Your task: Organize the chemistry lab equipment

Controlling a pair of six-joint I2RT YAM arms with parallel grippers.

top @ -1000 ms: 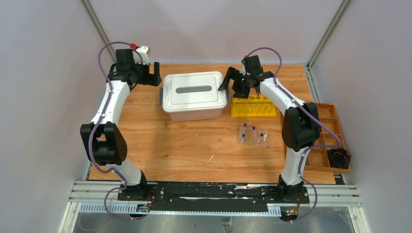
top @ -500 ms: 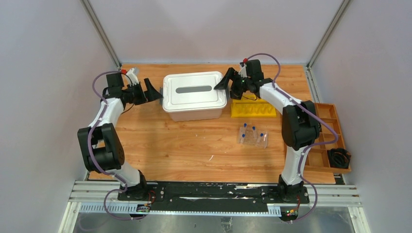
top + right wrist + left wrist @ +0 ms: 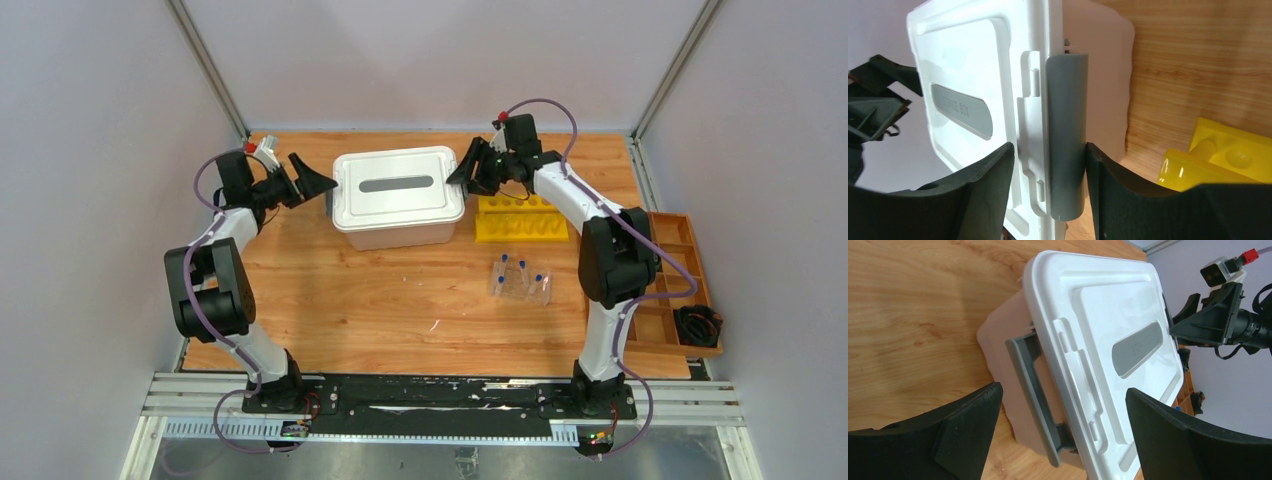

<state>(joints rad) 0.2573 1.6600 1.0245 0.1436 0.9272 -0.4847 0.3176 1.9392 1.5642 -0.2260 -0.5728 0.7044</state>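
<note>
White box (image 3: 400, 190) at the middle of the table (image 3: 380, 310). My left pincer (image 3: 1064, 392), spread wide, flanks the left grey latch (image 3: 1030, 385), clear of it. My right pincer (image 3: 1050, 147) straddles the right grey latch (image 3: 1066, 135), one finger against it; whether it pinches, I cannot tell. Blue-capped tubes (image 3: 515, 270) sit in a clear rack (image 3: 522, 290), just before the yellow tray (image 3: 520, 225).

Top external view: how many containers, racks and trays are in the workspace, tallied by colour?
white lidded box: 1
yellow rack: 1
clear rack with blue-capped tubes: 1
wooden tray: 1
Total: 4
</note>
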